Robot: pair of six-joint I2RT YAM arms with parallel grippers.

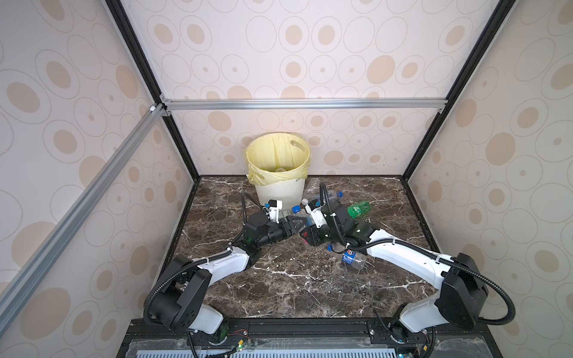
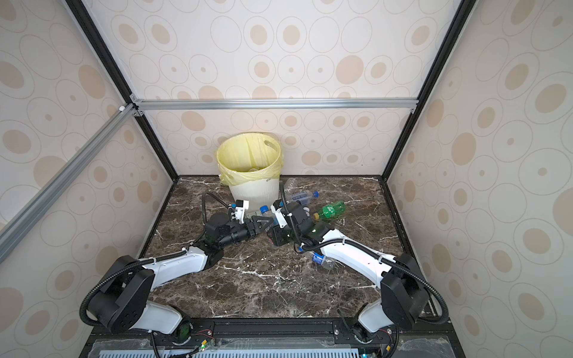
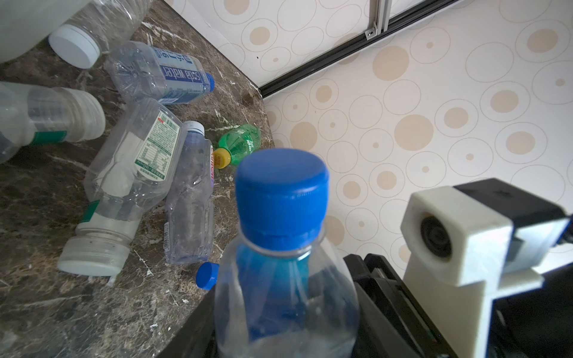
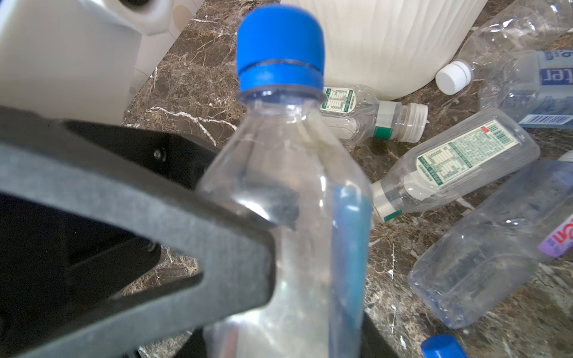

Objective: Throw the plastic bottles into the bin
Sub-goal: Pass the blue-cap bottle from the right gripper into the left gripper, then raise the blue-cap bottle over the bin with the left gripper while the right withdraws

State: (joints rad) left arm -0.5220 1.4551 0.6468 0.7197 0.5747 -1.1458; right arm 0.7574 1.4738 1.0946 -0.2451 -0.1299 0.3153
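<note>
A clear plastic bottle with a blue cap (image 3: 282,189) (image 4: 280,46) is held between both grippers, low over the marble in front of the bin (image 1: 279,192) (image 2: 252,192). My right gripper (image 4: 285,310) (image 1: 305,229) is shut on its lower body. My left gripper (image 3: 285,325) (image 1: 297,222) reaches in from the left, its grey finger (image 4: 155,223) pressed against the bottle's shoulder and its jaws closed round the body. Several more plastic bottles (image 3: 133,161) lie beside the bin. A green bottle (image 1: 358,209) (image 3: 240,144) lies further right.
Another clear bottle with a blue label (image 1: 353,258) lies under the right forearm. A small blue cap (image 3: 207,275) shows on the marble beside the grippers. The yellow bag (image 1: 273,173) hangs over the bin's rim. Patterned walls enclose the table on three sides.
</note>
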